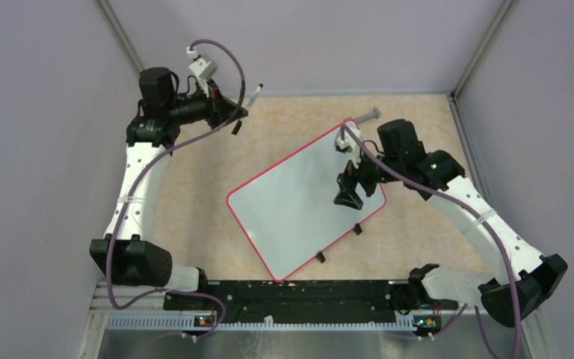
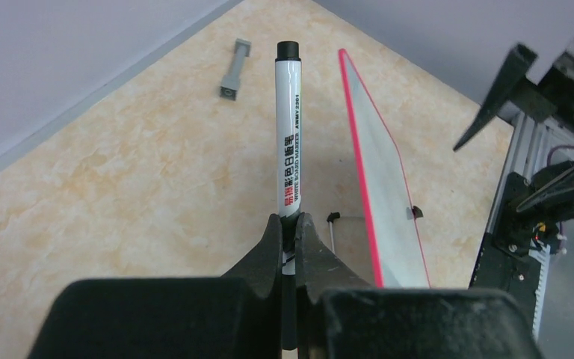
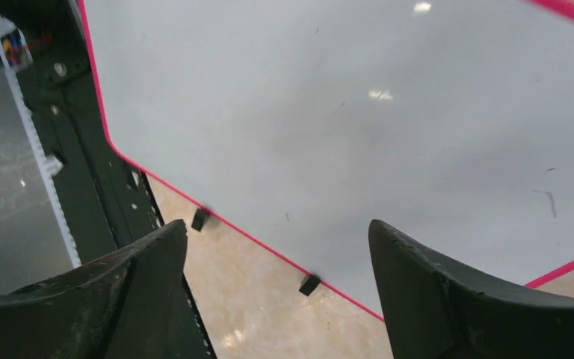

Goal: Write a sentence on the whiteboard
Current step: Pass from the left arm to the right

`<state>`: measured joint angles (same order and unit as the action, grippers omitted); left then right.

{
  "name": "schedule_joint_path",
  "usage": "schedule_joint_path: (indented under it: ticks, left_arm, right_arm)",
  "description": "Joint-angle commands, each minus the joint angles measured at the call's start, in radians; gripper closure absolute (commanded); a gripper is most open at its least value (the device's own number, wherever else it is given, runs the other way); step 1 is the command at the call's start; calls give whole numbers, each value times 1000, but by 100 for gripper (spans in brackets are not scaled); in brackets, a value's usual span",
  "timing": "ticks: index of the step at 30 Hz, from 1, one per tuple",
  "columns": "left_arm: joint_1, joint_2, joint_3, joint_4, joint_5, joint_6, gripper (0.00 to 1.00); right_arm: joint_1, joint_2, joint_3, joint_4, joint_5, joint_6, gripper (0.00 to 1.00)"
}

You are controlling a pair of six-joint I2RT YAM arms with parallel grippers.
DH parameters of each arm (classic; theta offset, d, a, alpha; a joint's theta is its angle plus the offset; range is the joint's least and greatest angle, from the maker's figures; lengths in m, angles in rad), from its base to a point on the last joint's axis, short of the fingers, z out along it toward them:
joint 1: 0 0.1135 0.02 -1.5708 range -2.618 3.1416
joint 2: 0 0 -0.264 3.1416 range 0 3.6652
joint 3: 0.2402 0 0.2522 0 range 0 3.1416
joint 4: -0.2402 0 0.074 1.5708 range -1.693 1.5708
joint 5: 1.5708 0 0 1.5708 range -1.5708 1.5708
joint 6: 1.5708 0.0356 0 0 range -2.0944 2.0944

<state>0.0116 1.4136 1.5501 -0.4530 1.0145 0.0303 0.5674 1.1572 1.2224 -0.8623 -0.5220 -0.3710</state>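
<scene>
One marker [image 2: 289,134], end hidden, clamped in left gripper [image 2: 289,230]; right gripper [image 3: 276,224] spread over whiteboard [image 3: 306,112]

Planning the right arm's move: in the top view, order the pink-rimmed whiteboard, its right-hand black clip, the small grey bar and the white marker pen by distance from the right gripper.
1. pink-rimmed whiteboard, directly below the right gripper
2. right-hand black clip, board's near edge
3. small grey bar, past the far corner
4. white marker pen, far left, in left gripper
</scene>
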Motion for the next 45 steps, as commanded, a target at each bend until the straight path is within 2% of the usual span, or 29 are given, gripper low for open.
schedule_joint_path:
  ticks: [1,3,4,6,9,12,19,28,35,41,45]
  left_arm:
    - [-114,15,94,-153,-74,164,100]
    - [-173,21,122,-206,-130,230,100]
    - [-215,20,129,-230,-165,261,100]
    - [-263,15,133,-258,-223,306,100]
    - [-322,17,139,-298,-271,344,100]
    - [-378,18,141,-323,-359,402,100]
    - [-526,36,140,-366,-533,499,100]
    - [-607,34,165,-368,-467,527,100]
    - [-615,23,181,-349,-432,520,100]
    - [-632,27,186,-337,-385,498,100]
    - [-646,33,196,-336,-373,495,100]
  right_arm:
    - [-10,45,192,56,19,154,8]
    - [-68,68,248,60,-64,207,2]
    - [-107,76,273,64,-174,236,1]
    - [-148,92,310,73,-226,284,1]
    - [-150,94,329,61,-303,272,1]
    - [-149,48,279,150,-349,323,5]
    - [-150,45,232,240,-434,497,13]
    - [-150,83,201,339,-408,632,18]
    - [-152,90,161,414,-347,800,19]
    - [-151,103,156,485,-376,825,27]
    - [-150,122,165,474,-340,832,36]
